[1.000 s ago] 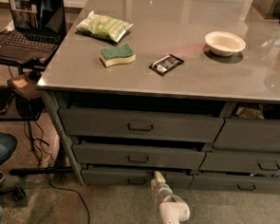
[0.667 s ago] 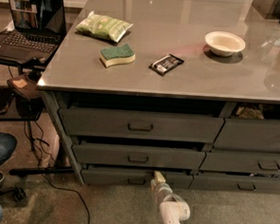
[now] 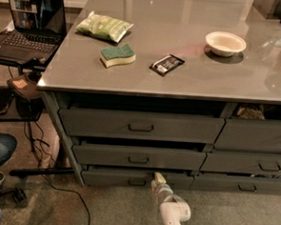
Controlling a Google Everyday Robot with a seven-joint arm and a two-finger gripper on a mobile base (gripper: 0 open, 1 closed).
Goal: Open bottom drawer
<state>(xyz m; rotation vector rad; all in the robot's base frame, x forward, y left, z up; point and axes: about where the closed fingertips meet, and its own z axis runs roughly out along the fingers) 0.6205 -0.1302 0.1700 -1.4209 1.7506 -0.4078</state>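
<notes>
Stillness is the main thing to report: the tool (image 3: pixel 158 177) sits where it sat a second ago, low at the foot of the bench (image 3: pixel 151 19), its pale arm reaching up from the carpet. Its tip meets the upper edge of the bottom drawer (image 3: pixel 108 178). The drawer's small loop handle (image 3: pixel 137 182) lies just to the left of the tool, near but apart, so the tool is not on the handle. Whether the tool is spread or pressed together I cannot tell from here.

The drawer front stands no further out than it did. A thin dark gap runs along its top on either side of the tool, under the middle drawer (image 3: pixel 104 155) straight above. To my eye the pull has not yet taken effect, and the task looks barely started. The tool may be settling against the top lip instead of the handle. High above the tool, a sponge (image 3: pixel 117 55) and a bowl (image 3: pixel 225 43) lie on the bench top, well out of the way.
</notes>
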